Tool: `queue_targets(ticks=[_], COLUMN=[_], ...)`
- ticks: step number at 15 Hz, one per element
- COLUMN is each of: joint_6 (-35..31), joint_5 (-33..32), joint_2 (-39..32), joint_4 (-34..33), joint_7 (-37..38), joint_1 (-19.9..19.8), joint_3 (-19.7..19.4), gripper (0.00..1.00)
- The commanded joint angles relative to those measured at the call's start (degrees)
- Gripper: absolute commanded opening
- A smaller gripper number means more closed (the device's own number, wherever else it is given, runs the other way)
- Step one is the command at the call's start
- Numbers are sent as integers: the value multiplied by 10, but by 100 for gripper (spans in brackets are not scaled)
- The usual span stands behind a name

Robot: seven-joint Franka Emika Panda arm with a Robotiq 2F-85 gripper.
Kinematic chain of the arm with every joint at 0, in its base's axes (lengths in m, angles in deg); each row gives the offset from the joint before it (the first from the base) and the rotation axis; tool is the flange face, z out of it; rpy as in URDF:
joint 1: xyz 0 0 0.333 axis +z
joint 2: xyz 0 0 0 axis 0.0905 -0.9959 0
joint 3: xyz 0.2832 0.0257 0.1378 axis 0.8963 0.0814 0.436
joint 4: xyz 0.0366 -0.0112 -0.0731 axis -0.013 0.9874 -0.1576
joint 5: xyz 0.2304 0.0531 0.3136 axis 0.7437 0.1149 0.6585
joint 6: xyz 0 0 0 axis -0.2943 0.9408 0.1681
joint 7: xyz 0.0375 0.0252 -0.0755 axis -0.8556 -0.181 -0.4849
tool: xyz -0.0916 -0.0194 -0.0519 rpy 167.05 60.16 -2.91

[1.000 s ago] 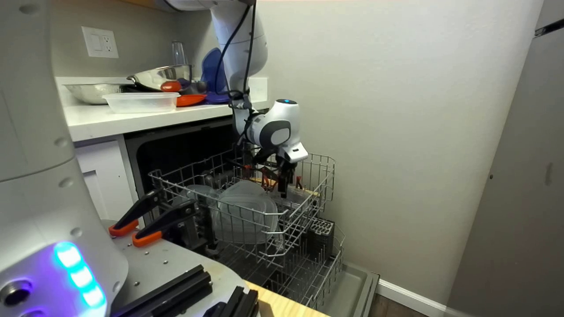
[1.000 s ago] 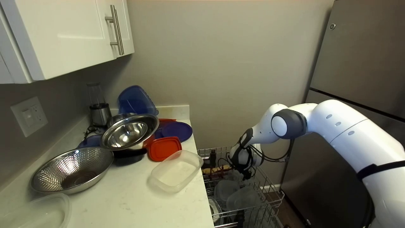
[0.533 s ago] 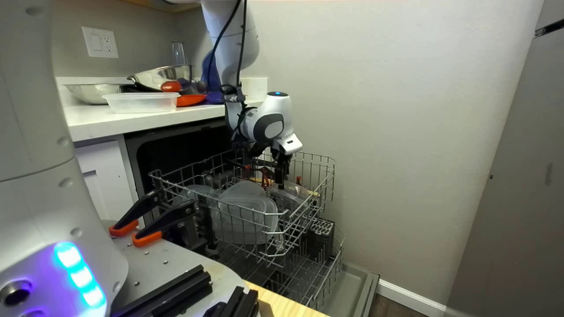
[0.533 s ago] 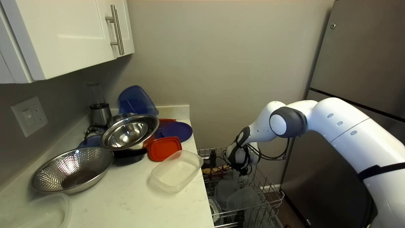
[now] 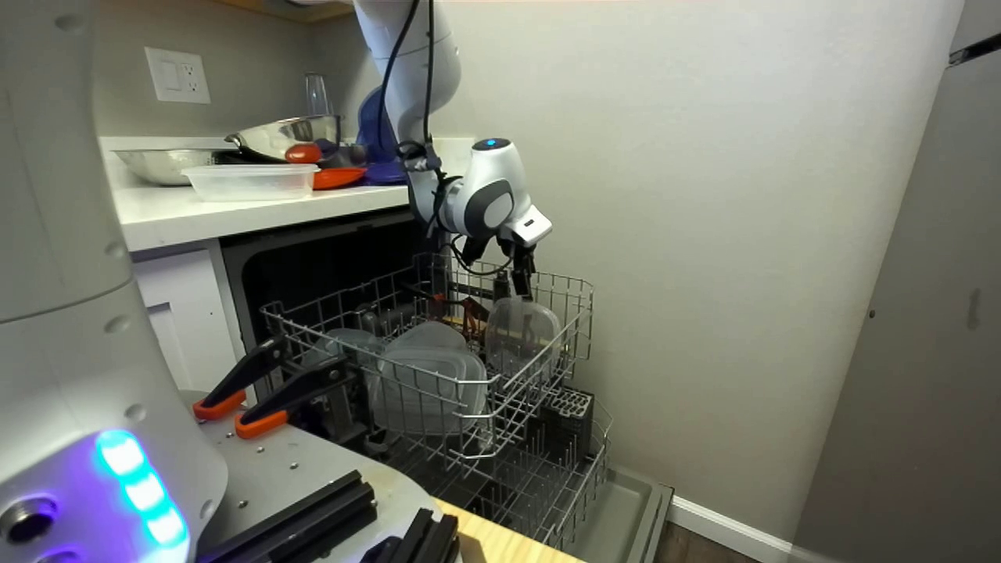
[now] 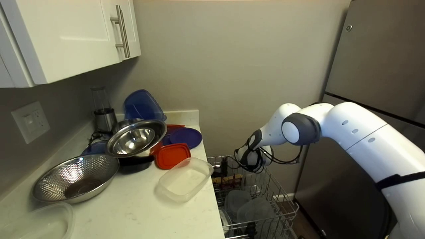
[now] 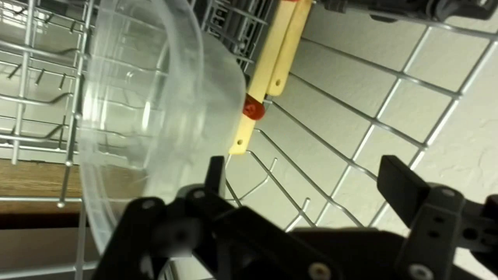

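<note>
My gripper (image 5: 522, 283) is above the far end of the dishwasher's upper wire rack (image 5: 583, 320). In the wrist view the gripper (image 7: 307, 179) is wide open, with only rack wires and wall visible between its fingertips. A clear plastic container (image 7: 175, 97) is directly left of the left finger, which overlaps its side; I cannot tell whether they touch. In an exterior view this container (image 5: 524, 332) stands on edge in the rack, just below the fingers. A yellow-handled item with red parts (image 7: 249, 112) lies beyond it. In an exterior view the fingers are hidden behind the wrist and cables (image 6: 257, 162).
More clear containers (image 5: 430, 383) stand in the rack's near part. A lower rack (image 5: 539, 485) is beneath. The white counter (image 6: 142, 205) beside it holds a colander (image 6: 76, 179), steel bowls (image 6: 136, 137), red and blue lids and a clear tub (image 6: 186, 179). A refrigerator (image 6: 352, 172) stands opposite.
The gripper first moved slightly toward the counter, then rose and shifted back. The clear container beneath it went from lying low in the rack to standing on edge.
</note>
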Motion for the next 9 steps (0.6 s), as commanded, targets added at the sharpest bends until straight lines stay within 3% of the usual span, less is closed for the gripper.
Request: queue_targets(ticks=[1,7,9], joint_6=[-37,-68,-80], joint_5=[-6,4,3], joint_2=[-14,-27,-20], joint_4=[-11,-20,-23], joint_7=[4,-1,-14], joint_1=[12,16,-16], joint_3=[-21,-28,14], gripper=[100,100,100])
